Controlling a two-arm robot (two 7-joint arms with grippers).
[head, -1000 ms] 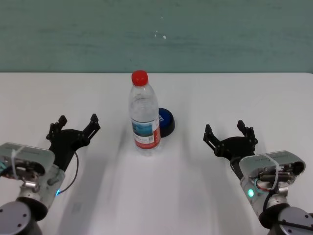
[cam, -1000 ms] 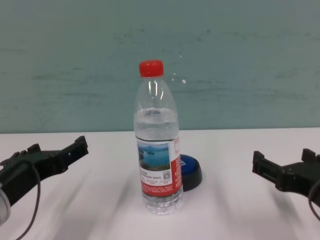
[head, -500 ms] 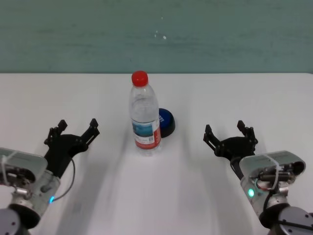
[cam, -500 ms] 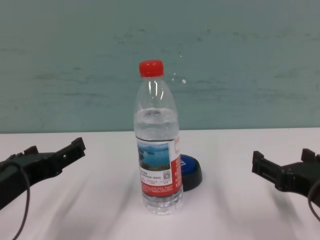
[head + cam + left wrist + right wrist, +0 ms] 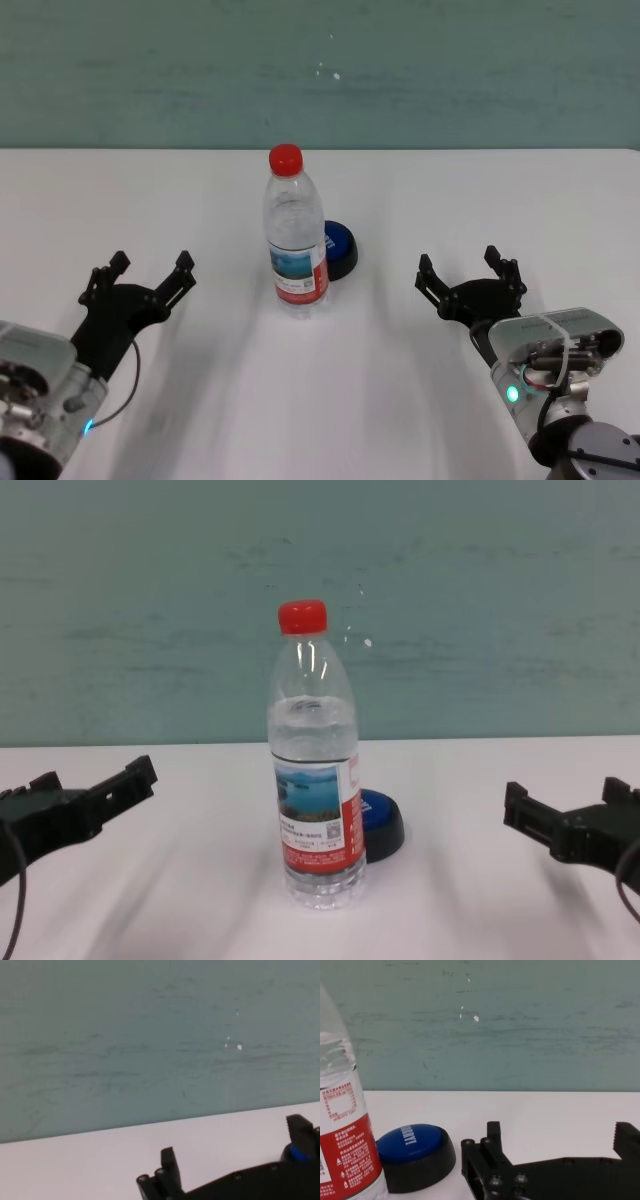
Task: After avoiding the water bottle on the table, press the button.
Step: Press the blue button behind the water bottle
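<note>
Nearest you, your left end effector (image 5: 137, 282) and right end effector (image 5: 470, 277) are hovering low over the white tabletop (image 5: 480, 190), both spread wide and holding nothing. Between them the water bottle (image 5: 296, 232) is standing upright, long axis vertical, red cap up. Just behind it, the blue button (image 5: 338, 248) is facing upward. A straight reach risks toppling the bottle.

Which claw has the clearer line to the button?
The right claw: the button peeks out on the bottle's right side, unobstructed. From the left claw, the upright bottle stands in between.
</note>
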